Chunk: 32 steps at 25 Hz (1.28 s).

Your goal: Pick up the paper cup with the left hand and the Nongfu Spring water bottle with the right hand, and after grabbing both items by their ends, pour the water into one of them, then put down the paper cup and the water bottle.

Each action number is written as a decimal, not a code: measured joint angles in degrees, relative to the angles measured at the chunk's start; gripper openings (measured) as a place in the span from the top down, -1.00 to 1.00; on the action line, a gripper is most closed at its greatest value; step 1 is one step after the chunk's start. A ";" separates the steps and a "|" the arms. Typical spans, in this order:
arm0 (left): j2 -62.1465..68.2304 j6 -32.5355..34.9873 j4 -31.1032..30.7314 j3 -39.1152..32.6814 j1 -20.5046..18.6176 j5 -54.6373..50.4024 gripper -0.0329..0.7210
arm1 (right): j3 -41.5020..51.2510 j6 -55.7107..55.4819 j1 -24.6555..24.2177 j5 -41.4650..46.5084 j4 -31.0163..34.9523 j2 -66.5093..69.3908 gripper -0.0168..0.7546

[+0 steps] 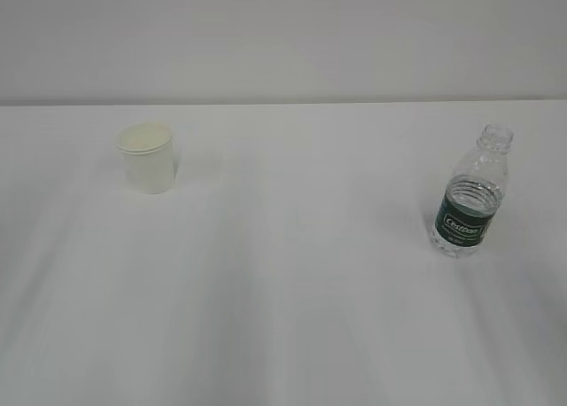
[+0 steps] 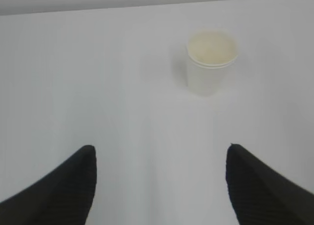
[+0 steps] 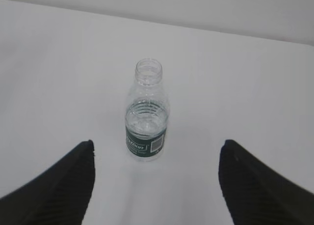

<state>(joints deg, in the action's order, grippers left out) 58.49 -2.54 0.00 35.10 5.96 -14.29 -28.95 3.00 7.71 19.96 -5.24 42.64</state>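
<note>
The paper cup [image 1: 149,159] stands upright at the table's left, white with a cream inside; the left wrist view shows the same paper cup [image 2: 211,63] ahead and right of centre. My left gripper [image 2: 161,151] is open and empty, well short of it. The C'estbon water bottle [image 1: 471,193] stands capless at the right, with water visible around its green label. From the right wrist camera the bottle [image 3: 146,112] stands ahead of my open right gripper [image 3: 156,146], slightly left of centre, touching neither finger. Neither arm appears in the exterior view.
A white cloth covers the table [image 1: 292,282], with soft creases running toward the near edge. A plain pale wall [image 1: 283,34] rises behind the table's far edge. Bare cloth separates the cup from the bottle.
</note>
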 joint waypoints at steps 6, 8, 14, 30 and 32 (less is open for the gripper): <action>4.88 0.04 0.00 0.00 0.00 4.47 -0.65 | 4.05 0.00 0.00 -8.48 0.71 2.83 -0.57; 5.81 0.04 0.00 -0.14 0.00 5.47 -0.65 | 5.06 0.00 0.00 -10.95 0.71 3.74 -0.57; 6.01 0.04 1.03 -8.22 0.00 17.99 -0.65 | 6.30 0.00 0.00 -15.84 0.84 7.66 -0.57; 7.88 0.04 3.07 -18.37 0.00 37.27 -0.59 | 14.35 -5.01 0.00 -37.65 0.97 18.19 -0.57; 7.88 -0.36 3.58 -20.16 0.00 39.64 -0.58 | 15.21 -5.12 0.00 -39.88 0.97 18.19 -0.57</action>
<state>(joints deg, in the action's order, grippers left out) 66.37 -2.90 3.58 14.93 5.96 25.35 -13.73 -2.12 7.71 -19.92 -4.27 60.83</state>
